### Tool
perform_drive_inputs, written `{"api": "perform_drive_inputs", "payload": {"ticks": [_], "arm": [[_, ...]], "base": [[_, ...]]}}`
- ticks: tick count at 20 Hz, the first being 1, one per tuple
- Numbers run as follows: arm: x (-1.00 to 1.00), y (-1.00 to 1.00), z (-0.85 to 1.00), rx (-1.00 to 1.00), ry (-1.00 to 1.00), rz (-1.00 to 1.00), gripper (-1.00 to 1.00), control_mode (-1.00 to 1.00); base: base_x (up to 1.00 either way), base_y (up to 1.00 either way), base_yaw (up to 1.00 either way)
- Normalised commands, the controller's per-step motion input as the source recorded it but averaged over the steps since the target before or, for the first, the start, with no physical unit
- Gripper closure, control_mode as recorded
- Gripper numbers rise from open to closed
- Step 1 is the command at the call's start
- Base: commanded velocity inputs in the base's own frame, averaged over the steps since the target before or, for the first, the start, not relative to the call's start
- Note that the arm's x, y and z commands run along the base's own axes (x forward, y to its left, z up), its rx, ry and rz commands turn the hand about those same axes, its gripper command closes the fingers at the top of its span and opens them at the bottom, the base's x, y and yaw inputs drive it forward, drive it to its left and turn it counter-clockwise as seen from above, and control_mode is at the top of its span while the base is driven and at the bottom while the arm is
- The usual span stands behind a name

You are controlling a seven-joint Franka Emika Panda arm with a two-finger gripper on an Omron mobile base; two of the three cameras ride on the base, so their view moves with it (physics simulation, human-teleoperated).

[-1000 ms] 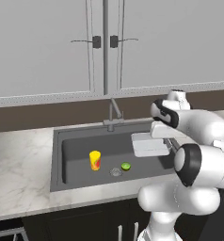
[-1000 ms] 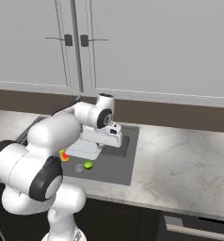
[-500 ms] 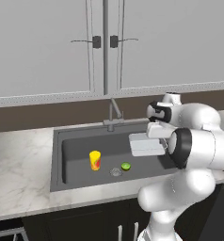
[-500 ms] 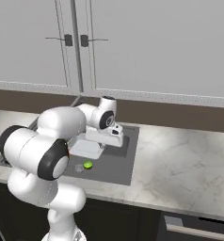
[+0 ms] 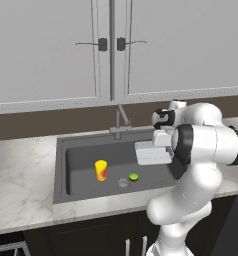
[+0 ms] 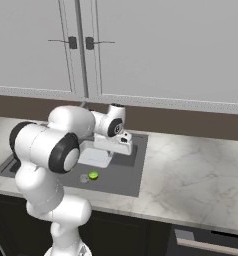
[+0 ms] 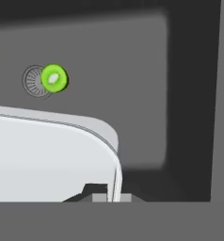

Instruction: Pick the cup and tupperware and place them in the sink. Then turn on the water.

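The gripper (image 7: 107,195) is pinched on the rim of the tupperware (image 5: 152,152), holding it level above the right part of the sink (image 5: 81,165), where the cup (image 5: 101,170) already stands upright beside the drain (image 7: 35,81) and a small green round object (image 7: 54,78). To finish this step well, the container should be lowered until near the basin floor, clear of cup and faucet (image 5: 122,121), before release. The fingertips are largely hidden at the hand view's bottom edge, the forearm sits beside the grip in both base views, and no water is visible.

Cup (image 5: 101,170) in sink (image 5: 81,165) — tupperware (image 5: 152,153) (raised) to its right.
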Motion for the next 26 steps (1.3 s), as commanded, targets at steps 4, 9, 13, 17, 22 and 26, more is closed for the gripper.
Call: {"api": "perform_drive_inputs", "payload": {"ticks": [4,9,13,17,22,26], "arm": [[0.21,0.0,-0.12,0.0,0.0,0.0,1.0,-1.0],[0.13,0.0,-0.13,0.0,0.0,0.0,1.0,-1.0],[0.06,-0.04,-0.18,0.0,0.0,0.02,1.0,-1.0],[0.01,-0.04,-0.26,0.0,-0.01,0.02,1.0,-1.0],[0.0,-0.01,-0.28,0.0,-0.02,0.01,1.0,-1.0],[0.04,0.0,-0.32,0.0,0.0,0.0,1.0,-1.0]], "base": [[0.0,0.0,0.0],[0.0,0.0,0.0],[0.0,0.0,0.0],[0.0,0.0,0.0],[0.0,0.0,0.0],[0.0,0.0,0.0]]}}
